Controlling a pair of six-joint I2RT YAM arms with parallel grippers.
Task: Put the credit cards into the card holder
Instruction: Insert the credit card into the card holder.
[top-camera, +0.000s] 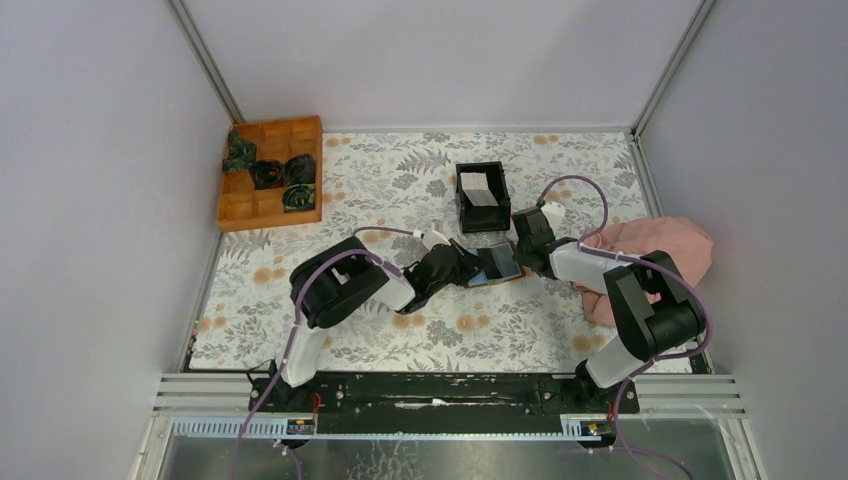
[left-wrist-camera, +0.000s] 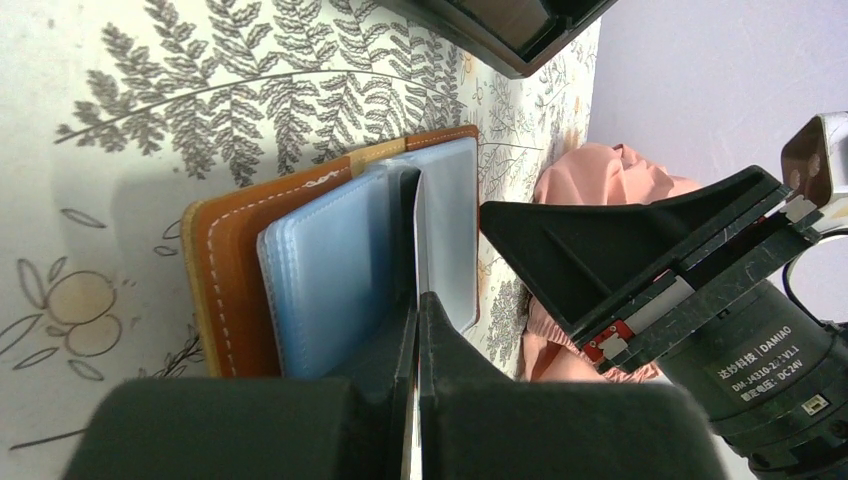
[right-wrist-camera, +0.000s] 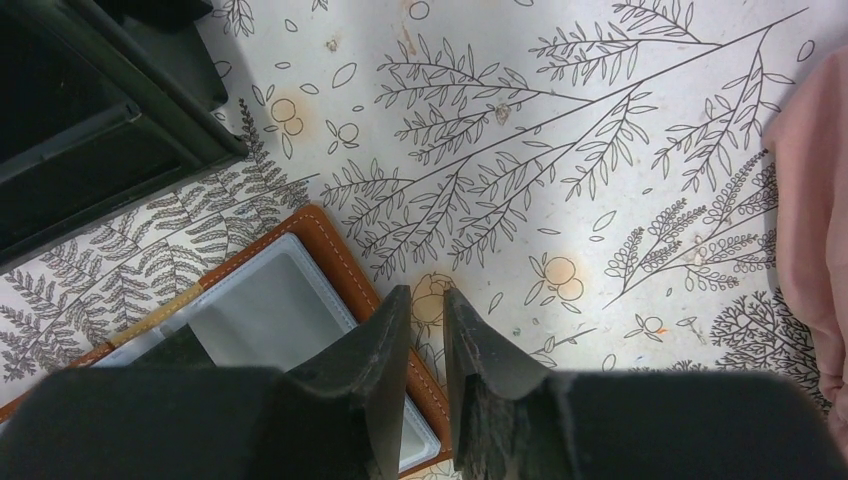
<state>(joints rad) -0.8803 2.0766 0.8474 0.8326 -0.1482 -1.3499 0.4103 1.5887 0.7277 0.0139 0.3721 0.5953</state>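
Between your two grippers, card holder (top-camera: 497, 265): lying open on the floral tablecloth (top-camera: 380, 180), brown cover down, clear sleeves up.
Left gripper (left-wrist-camera: 417, 300): you have it clamped on a thin credit card (left-wrist-camera: 419, 230), seen edge-on, its far end among the sleeves.
Right gripper (right-wrist-camera: 425, 305): jaws nearly together, nothing between them; tips at the holder's stitched brown edge.
Black box (top-camera: 482, 218): just beyond the holder; more pale credit cards (top-camera: 479, 188) stand inside.
Pink cloth (top-camera: 660, 245): bunched by your right arm.
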